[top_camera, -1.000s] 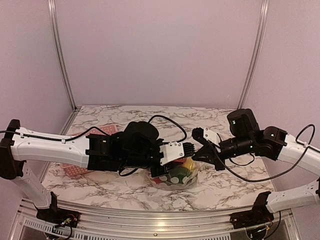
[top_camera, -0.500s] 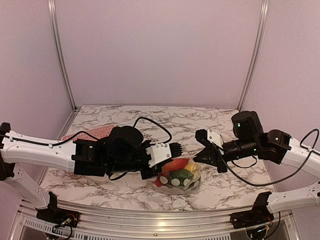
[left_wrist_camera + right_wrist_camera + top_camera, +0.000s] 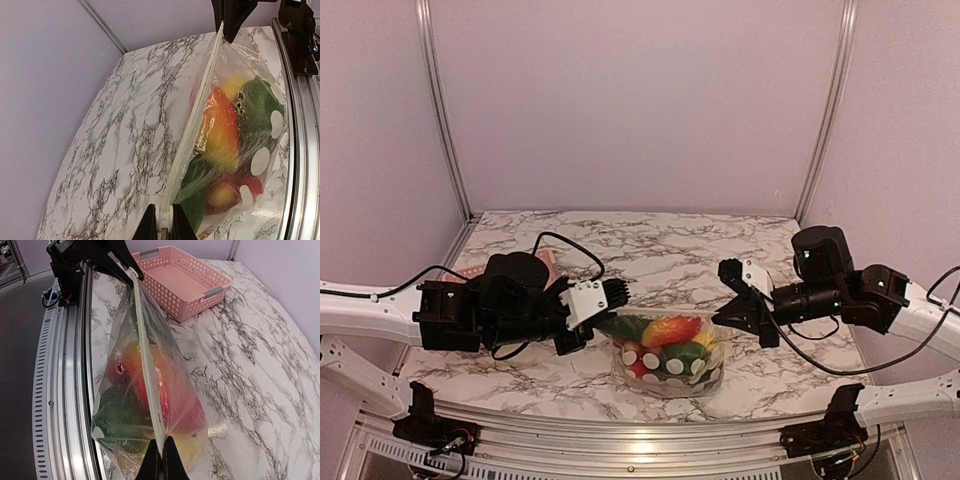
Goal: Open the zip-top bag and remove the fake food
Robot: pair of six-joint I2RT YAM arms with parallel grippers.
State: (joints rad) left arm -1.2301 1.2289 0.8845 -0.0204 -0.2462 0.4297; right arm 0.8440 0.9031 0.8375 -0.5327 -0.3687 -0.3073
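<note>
Top view first: the bag (image 3: 665,362) hangs stretched between the two arms near the front of the marble table (image 3: 650,240), its bottom apparently sitting on the marble just behind the metal front rail (image 3: 620,437). The left gripper (image 3: 612,312) has one top corner and the right gripper (image 3: 725,316) has the other. There's loads of bare marble behind the bag toward the back wall, and not much room on the rail side. The toy food (image 3: 672,332) is all inside: red-yellow pieces up top, green below, and a bit of red behind the white dots. The exact pinch points are too small to make out from up here.

Left wrist cam: its own black fingers (image 3: 150,227) are pressed together on the end of the white zip strip, and the strip runs taut up to the other pincer at the top edge, which is cut off by the frame. Through the crinkly plastic the orange-yellow, green and red pieces look blurry. I can't tell if the zip is parted anywhere.

Right wrist cam: same deal, with its jaws clamped on the strip end at the bottom of the frame. A pink basket (image 3: 182,282) sits beyond the bag, well apart from it, with nothing visible inside. The bag nearly meets the rail.
</note>
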